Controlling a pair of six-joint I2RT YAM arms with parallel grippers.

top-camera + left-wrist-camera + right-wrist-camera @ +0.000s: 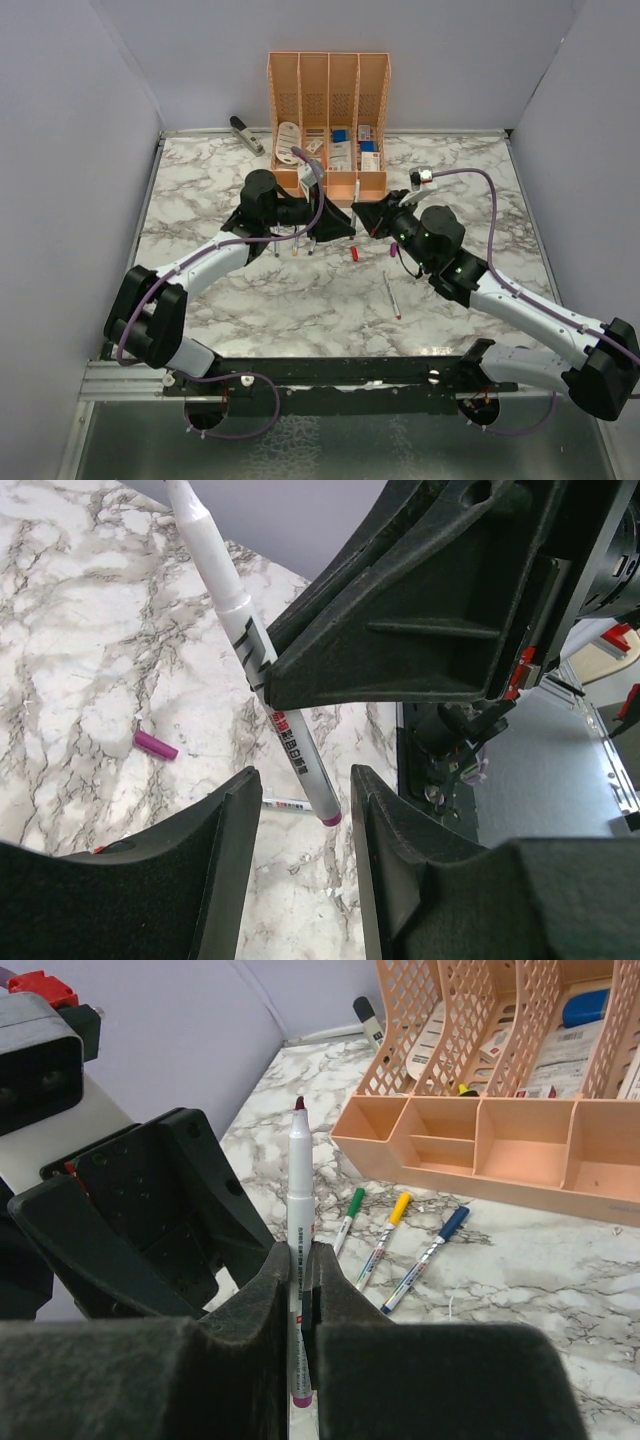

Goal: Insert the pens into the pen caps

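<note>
Stapler (pixel 245 133) — far left of the table (pixel 190 200), just left of the organiser (pixel 328 110).

Green pen (pixel 349 1216), yellow pen (pixel 388 1228), blue pen (pixel 432 1248) — all capped, lying side by side on the marble just in front of the organiser. They do not touch each other, and their caps point toward the organiser. From above they sit partly under the left arm.

Left gripper (pixel 305 775) — released, jaws apart, nothing gripped. The lower end of the held pen hangs between its fingers with a gap on each side.

Held pen (pixel 300 1175) — uncapped, dark tip up and magenta end down. It is raised off the table at the centre and appears tilted from the left wrist.

Red cap (pixel 354 253) — loose on the marble, just on the near side of the two grippers.

Right gripper (pixel 302 1260) — clenched on the barrel of the held pen, nose to nose with the left gripper.

Purple cap (pixel 155 744) — loose on the marble, right of the red cap and apart from it.

Loose pen (pixel 392 295) — flat on the table, closer to the arm bases than the caps, with nothing touching it.
</note>
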